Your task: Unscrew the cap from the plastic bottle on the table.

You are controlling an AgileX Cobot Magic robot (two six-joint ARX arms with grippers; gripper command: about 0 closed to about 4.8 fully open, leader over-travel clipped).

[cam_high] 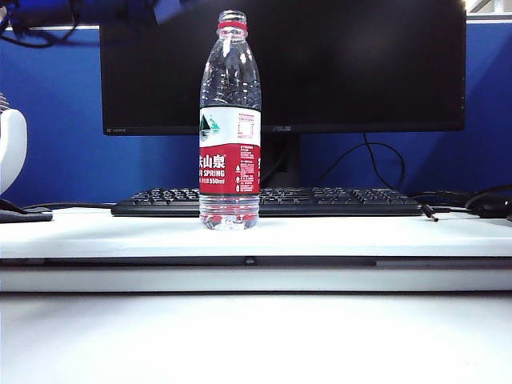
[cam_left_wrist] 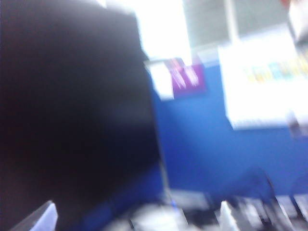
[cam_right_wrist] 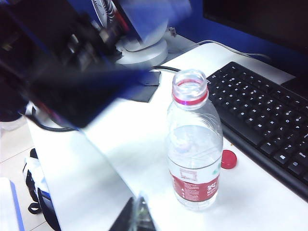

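Note:
The plastic bottle (cam_high: 230,120) stands upright on the table's raised ledge (cam_high: 96,236) in front of the keyboard. Its neck is open, with only the thin red ring on it (cam_right_wrist: 194,144). The red cap (cam_right_wrist: 228,159) lies flat on the table between the bottle's base and the keyboard. My left gripper (cam_left_wrist: 134,217) is open and empty, its view smeared and facing the monitor and blue wall. My right gripper (cam_right_wrist: 139,216) is shut with nothing in it, high above the table. Only my left gripper shows in the exterior view, blurred at the top left.
A black keyboard (cam_high: 264,202) and a dark monitor (cam_high: 320,64) stand behind the bottle. A white round device (cam_right_wrist: 142,48) sits on the ledge to one side, with cables near it. A blurred dark arm (cam_right_wrist: 72,82) hangs over the table beside the bottle.

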